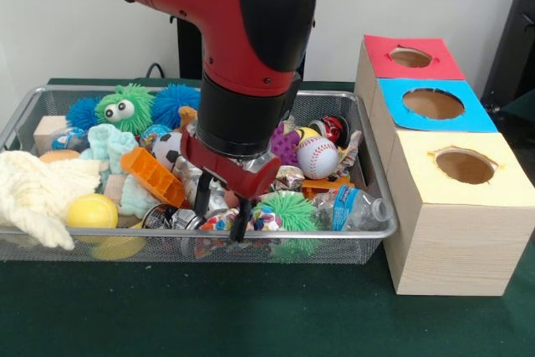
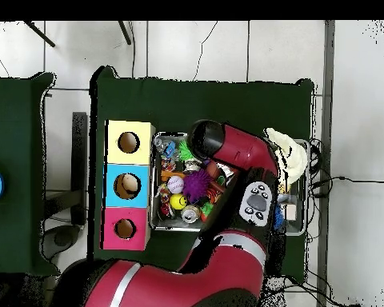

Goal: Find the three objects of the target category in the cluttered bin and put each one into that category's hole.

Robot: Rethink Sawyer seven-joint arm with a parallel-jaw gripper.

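Note:
My gripper (image 1: pixel 221 210) reaches down into the front middle of the wire bin (image 1: pixel 379 169), its two black fingers apart over crumpled shiny and colourful items. Nothing is clearly held. Around it lie an orange ridged block (image 1: pixel 152 175), a green spiky ball (image 1: pixel 288 211), a clear water bottle (image 1: pixel 355 209), a baseball (image 1: pixel 318 156) and a purple spiky ball (image 1: pixel 284 144). Right of the bin stand three wooden boxes with round holes: red (image 1: pixel 410 57), blue (image 1: pixel 433 104) and yellow (image 1: pixel 465 165). In the overhead view the arm (image 2: pixel 243 156) hides the gripper and much of the bin.
The bin's left half holds a cream knitted cloth (image 1: pixel 38 194), a yellow ball (image 1: pixel 92 211), a green fuzzy toy with eyes (image 1: pixel 124 108), a blue spiky ball (image 1: pixel 171 102) and a wooden block (image 1: pixel 48 131). Green cloth (image 1: pixel 209 307) covers the table.

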